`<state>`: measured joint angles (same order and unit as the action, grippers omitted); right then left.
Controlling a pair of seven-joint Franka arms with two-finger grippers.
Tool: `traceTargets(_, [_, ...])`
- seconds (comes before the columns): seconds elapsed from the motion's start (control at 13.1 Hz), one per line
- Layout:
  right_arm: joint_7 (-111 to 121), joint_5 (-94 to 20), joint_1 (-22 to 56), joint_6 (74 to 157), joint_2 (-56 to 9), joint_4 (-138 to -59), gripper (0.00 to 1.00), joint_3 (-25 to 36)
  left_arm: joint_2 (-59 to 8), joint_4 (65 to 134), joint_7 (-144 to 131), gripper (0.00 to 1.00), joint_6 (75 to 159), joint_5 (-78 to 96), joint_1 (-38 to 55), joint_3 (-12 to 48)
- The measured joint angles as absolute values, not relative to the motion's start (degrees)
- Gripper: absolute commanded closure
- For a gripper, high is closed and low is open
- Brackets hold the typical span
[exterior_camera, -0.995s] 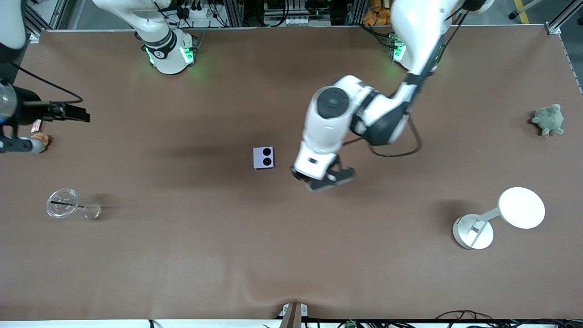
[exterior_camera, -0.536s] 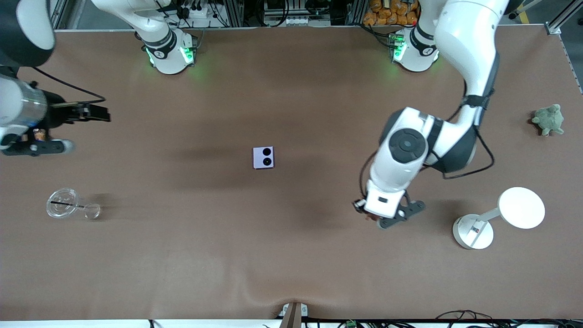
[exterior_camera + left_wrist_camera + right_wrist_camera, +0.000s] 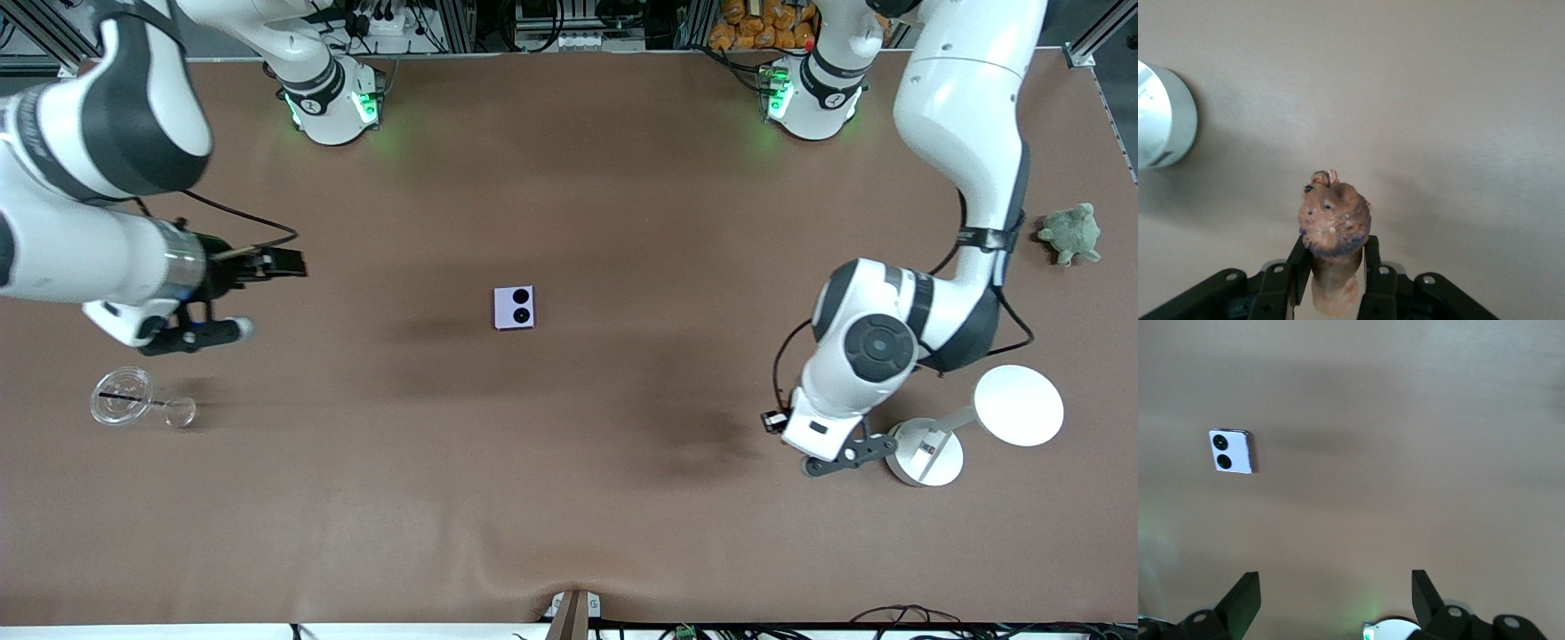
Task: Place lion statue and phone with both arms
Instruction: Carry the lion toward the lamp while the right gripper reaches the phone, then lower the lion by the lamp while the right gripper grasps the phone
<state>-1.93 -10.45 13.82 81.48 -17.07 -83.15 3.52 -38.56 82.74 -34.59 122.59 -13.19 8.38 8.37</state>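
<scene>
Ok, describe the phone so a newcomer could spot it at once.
Start from the brown table and look to its middle, about midway between the two arms' ends. The phone lies flat there with bare table all around it. It is a small, nearly square pale lavender slab with two black camera circles on its upper face, unlike the clear glassware and the white stand.

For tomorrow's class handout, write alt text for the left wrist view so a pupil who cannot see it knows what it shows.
The left claw is shut on the lion statue, a small brown animal figurine whose head faces the camera, held in the air over the bare brown table. The round white base of a stand shows at the edge of the picture.
</scene>
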Motion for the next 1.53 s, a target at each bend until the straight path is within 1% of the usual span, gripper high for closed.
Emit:
traceTargets(0.23, [-13.25,-10.62,19.29,83.97,-18.75,-83.28,0.0,3.45,-39.88,82.91,-27.38,1.0,122.58,-13.25,5.12,8.38])
traceTargets(0.46, [-21.33,-10.64,24.17,89.39,-20.29,-85.58,0.0,3.4,-41.38,83.64,-20.86,1.0,122.58,-13.26,2.78,8.38])
traceTargets(0.77, [-22.33,-13.04,27.98,101.16,-21.54,-92.6,0.0,3.42,-42.65,84.69,-10.3,1.0,122.59,-13.3,0.75,8.37])
traceTargets(0.99, [-22.33,-14.65,29.77,105.53,-23.33,-94.61,0.0,3.41,-43.19,85.43,-7.76,1.0,122.59,-13.3,-0.72,8.38])
traceTargets(1.15, [-22.33,-14.68,31.91,110.17,-24.84,-95.94,0.0,3.38,-43.93,85.52,-7.76,1.0,122.8,-13.3,-0.75,8.52])
traceTargets(1.45, [-22.46,-14.68,36.54,124.25,-26.33,-102.96,0.0,3.37,-44.02,85.4,-7.76,1.0,125.26,-13.3,-0.74,8.71])
traceTargets(1.53, [-22.46,-14.68,37.33,126.33,-26.51,-104.43,0.0,3.39,-44.02,85.4,-7.76,0.89,126.53,-13.3,-0.74,8.71])
